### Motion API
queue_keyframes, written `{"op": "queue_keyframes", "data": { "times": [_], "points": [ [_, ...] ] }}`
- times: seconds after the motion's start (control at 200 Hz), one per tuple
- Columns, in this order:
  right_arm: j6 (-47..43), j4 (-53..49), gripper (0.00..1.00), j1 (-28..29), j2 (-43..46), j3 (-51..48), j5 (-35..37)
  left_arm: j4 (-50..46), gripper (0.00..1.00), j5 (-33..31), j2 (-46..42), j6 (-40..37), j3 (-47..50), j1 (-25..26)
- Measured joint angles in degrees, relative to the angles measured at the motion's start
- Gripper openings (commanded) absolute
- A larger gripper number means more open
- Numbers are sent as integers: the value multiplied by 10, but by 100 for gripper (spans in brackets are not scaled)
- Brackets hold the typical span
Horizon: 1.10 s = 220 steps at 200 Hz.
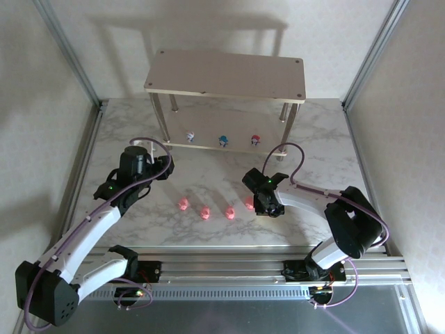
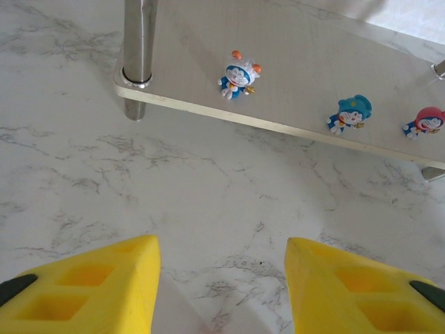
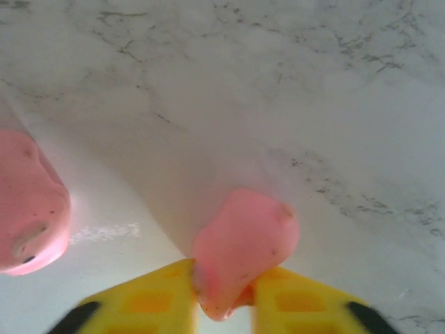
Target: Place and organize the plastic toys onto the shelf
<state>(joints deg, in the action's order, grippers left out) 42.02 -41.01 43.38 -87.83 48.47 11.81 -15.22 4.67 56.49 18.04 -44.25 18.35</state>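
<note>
This is a robotics lab test cell rather than a home or a shop. The shelf (image 1: 224, 75) stands on a marble-patterned tabletop (image 1: 139, 132). Plain white panels (image 1: 42, 125) box it in to its left, to its right and behind, held in bare aluminium posts (image 1: 67, 50). In front of the shelf, a slotted aluminium rail (image 1: 222, 263) carries 2 white-and-black robot arms, a left arm (image 1: 90, 233) and a right arm (image 1: 313, 202), with purple cables (image 1: 151, 139) looped along them.
</note>
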Motion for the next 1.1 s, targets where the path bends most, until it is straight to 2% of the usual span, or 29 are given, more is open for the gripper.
{"op": "queue_keyframes", "data": {
  "times": [0.18,0.32,0.41,0.511,0.631,0.746,0.896,1.101],
  "points": [
    [-18,-10,1,0,0,8,6,0,50,0,7,0,-7,0],
    [-35,-73,2,0,32,60,23,-5,50,0,12,0,-22,0],
    [-63,-144,3,-9,68,162,45,-15,50,0,24,-2,-50,0],
    [-107,-211,4,-21,76,342,82,-28,50,1,49,-7,-101,0],
    [-171,-259,5,-45,60,559,110,-35,50,5,75,-16,-165,1],
    [-227,-295,5,-90,14,726,115,-39,50,8,95,-24,-212,4],
    [-278,-319,5,-146,-70,852,103,-44,50,13,113,-31,-242,4],
    [-310,-342,5,-196,-177,927,64,-59,51,15,120,-36,-253,4]
  ]
}}
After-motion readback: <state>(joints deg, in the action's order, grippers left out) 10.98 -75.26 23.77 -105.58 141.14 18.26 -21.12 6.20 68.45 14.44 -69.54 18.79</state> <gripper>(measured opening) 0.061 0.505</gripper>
